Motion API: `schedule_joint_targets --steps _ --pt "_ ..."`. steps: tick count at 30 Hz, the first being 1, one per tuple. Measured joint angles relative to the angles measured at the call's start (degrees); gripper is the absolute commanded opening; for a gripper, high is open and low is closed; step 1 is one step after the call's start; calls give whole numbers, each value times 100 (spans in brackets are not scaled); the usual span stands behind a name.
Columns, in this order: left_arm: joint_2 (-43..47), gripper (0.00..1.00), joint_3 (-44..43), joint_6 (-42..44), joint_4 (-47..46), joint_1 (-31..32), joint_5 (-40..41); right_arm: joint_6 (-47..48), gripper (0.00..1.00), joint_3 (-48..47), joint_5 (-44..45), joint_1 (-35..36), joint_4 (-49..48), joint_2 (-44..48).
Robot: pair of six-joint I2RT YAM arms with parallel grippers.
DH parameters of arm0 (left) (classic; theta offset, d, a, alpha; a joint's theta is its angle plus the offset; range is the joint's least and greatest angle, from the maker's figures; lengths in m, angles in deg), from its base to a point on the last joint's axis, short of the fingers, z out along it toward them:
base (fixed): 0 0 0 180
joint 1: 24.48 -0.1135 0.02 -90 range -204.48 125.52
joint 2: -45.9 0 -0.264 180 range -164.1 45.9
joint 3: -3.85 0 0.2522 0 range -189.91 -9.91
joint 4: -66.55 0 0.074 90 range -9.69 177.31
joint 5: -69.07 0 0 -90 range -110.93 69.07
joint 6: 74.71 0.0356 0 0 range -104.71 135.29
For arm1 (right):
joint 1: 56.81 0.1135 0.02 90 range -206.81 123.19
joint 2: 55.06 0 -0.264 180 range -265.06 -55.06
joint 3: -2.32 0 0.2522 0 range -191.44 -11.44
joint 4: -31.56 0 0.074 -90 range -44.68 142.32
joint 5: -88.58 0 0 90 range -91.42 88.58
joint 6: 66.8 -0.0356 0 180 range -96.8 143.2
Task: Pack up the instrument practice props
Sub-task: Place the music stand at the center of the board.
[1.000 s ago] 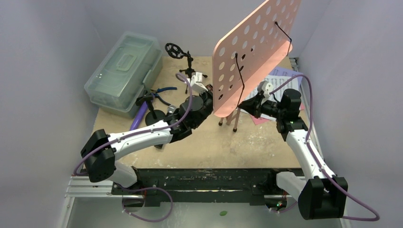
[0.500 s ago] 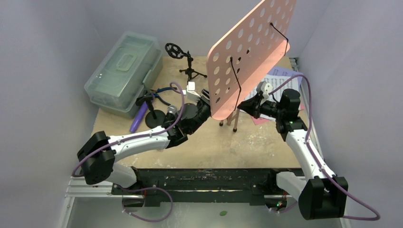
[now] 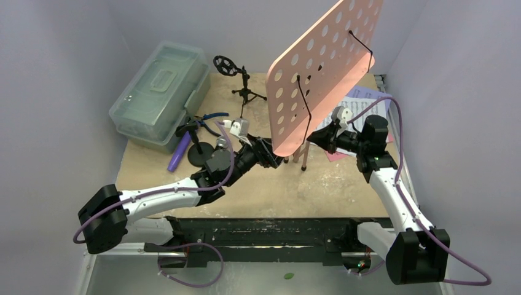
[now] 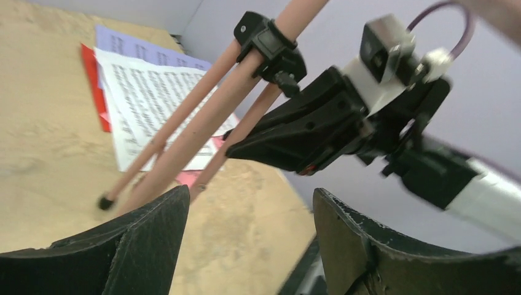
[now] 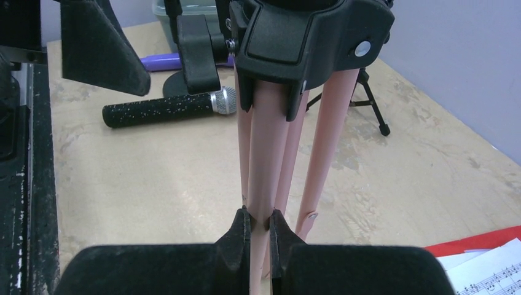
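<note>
Right jaws clamped on pink music rack (image 5: 268,153) leg, left jaws wide apart, empty, near tripod legs (image 4: 184,129)

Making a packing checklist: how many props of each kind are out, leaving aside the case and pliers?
Music rack: 1
Sheet-music pages: 5 (2 white, lilac, red, pink)
Microphones: 2 (purple, black-silver)
Mic stands: 2 (rear, left)
Total: 10
</note>
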Motion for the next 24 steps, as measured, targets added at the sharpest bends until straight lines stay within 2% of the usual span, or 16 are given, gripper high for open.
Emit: schedule_joint_targets --steps 6,10,18,24 --pt "-424 73 247 2437 -573 0 -269 116 5 0 -114 0 79 46" --pt "-942 71 262 3338 -1196 -55 -463 179 6 0 -225 0 94 44" --pt "-1491 68 264 3440 -2734 -752 -1233 269 7 2 -387 0 118 39" --pt "-1932 68 179 3438 -3167 -763 -1805 273 4 2 -411 0 120 39"
